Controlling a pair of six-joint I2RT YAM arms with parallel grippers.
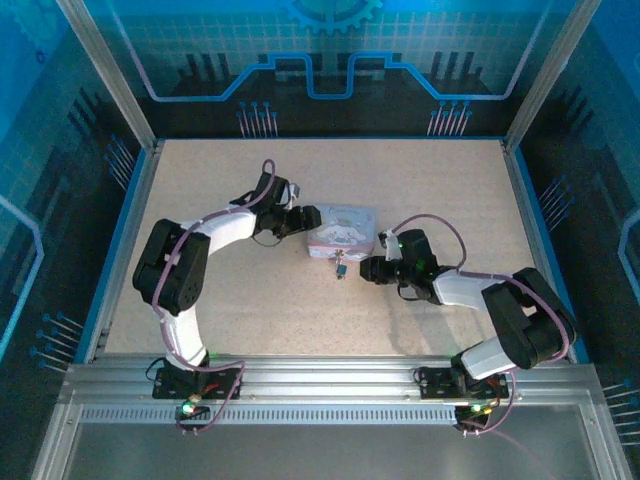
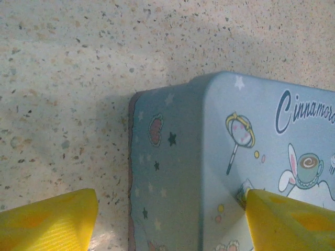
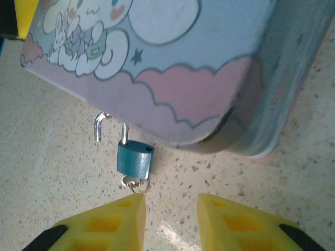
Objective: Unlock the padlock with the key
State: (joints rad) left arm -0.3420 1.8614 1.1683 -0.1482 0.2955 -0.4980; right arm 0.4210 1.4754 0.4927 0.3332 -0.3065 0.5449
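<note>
While I watch from far away, I use the tin [image 1: 345, 225] as my marker for where things are. It is a pastel box with cartoon pictures, and it sits on the speckled table [image 1: 250, 300]. From above, the padlock [image 1: 340, 268] is a tiny dark thing just beside the tin's near side. The right wrist camera shows the padlock [image 3: 135, 159] much better. It has a small blue-grey body just below the tin's [image 3: 183, 63] pink cloud edge. Its thin metal loop [image 3: 110, 125] reaches up to that edge. One leg of the loop is in the body and the other leg ends in the air, out of the body. I cannot tell if the loop hooks onto the tin. The key [image 3: 135, 183] is a little silvery bit at the bottom of the padlock, on the side away from the tin. The right gripper [image 3: 170, 219] is near the key with its yellow fingers [image 3: 112, 225] apart and nothing between them. One fingertip is just beside the key. The left gripper [image 2: 167, 225] is at the tin's [image 2: 172, 172] other end. Its fingers are wide apart around one corner. One finger [image 2: 288, 219] is over the lid and the other is over the table beside the tin's wall, with a gap between them.
</note>
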